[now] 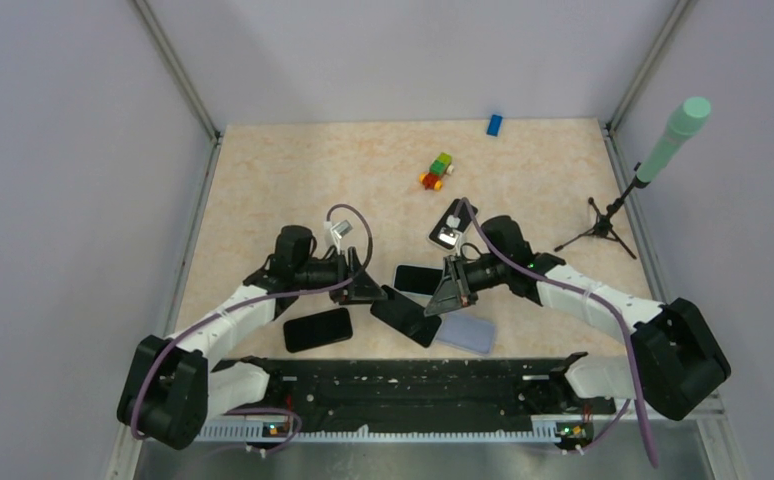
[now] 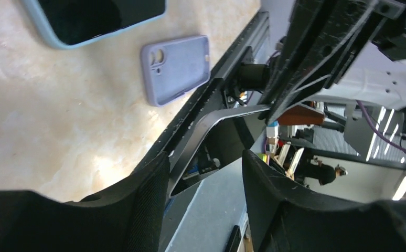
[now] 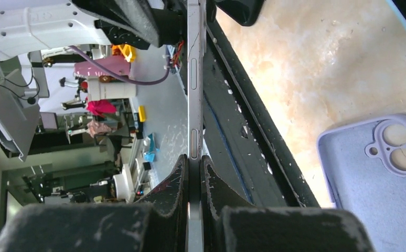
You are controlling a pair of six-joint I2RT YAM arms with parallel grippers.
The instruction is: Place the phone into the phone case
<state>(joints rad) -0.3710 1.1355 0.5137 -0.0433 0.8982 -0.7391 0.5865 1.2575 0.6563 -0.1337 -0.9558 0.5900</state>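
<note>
Since the lilac phone case lies flat just beyond the black mounting rail, right of centre, apparently open side up with its camera cut-outs showing, it probably needs no turning before anything can seat in it. Just left of it and raised off the table, the phone is held roughly flat. The right gripper pinches one end, its fingers closed flat on the two faces, so the free end is offered to the other arm. The left gripper stands roughly half open with that free end running toward its gap. I cannot tell whether either left pad touches it; a handover or steadying grip looks likely. A black phone lies near left, and another in a pale blue case sits just behind the grippers. Farther off on the mottled beige tabletop are stacked toy blocks, a blue block at the far edge, and a microphone on a tripod, far right. Plain grey walls close in the cell.
</note>
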